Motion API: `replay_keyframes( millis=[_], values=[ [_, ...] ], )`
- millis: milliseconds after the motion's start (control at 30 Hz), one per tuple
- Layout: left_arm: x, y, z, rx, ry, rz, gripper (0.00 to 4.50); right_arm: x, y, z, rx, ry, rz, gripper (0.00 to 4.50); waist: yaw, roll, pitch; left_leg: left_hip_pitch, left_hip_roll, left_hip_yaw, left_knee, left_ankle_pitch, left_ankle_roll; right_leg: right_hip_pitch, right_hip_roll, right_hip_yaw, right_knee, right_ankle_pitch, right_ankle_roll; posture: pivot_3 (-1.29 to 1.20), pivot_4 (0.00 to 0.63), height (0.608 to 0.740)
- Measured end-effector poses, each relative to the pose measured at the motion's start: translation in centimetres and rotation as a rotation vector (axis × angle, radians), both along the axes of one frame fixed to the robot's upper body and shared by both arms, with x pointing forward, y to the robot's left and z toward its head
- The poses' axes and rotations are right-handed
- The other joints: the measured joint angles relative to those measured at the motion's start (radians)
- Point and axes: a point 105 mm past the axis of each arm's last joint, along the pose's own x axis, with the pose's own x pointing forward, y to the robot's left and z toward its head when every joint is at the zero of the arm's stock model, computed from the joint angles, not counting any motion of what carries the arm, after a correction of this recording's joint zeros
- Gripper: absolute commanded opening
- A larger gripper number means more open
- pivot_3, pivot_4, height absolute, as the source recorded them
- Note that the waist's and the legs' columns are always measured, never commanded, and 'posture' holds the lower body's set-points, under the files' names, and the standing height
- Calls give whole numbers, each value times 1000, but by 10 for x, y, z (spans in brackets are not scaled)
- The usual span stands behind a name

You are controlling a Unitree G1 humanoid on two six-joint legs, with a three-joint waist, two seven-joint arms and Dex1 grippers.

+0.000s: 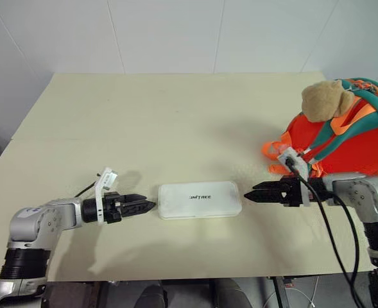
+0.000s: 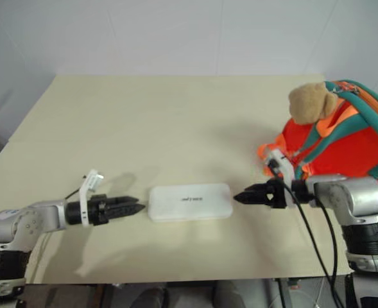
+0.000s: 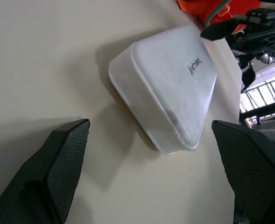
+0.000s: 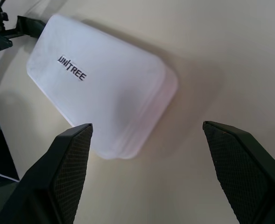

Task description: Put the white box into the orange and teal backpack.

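The white box (image 1: 200, 200) is flat and smooth, with round corners and small dark letters on top. It lies low in the middle of the picture on the pale table (image 1: 144, 122). The left gripper (image 1: 151, 206) and right gripper (image 1: 248, 194) point at its two short ends, both spread wide and holding nothing. Lots of bare table lies behind it. The soft orange and teal backpack (image 1: 359, 138), with its fuzzy bear head (image 1: 323, 101), sits at the right edge.

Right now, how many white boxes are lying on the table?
1. The white box lies flat on the table near its front edge, between the left gripper and the right gripper. More could be hidden behind the backpack.
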Motion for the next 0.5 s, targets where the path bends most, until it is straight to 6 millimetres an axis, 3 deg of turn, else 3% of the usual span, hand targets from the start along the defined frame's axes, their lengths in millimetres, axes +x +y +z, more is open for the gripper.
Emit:
replay_keyframes(
  millis=[500],
  values=[
    [6,-27,-5,-15,-8,-21,4467,4,27,-10,23,22,35,4500,16,0,0,1,-2,0,1,0,0,1,-2,0,0,0,0,0,150,740]
  ],
)
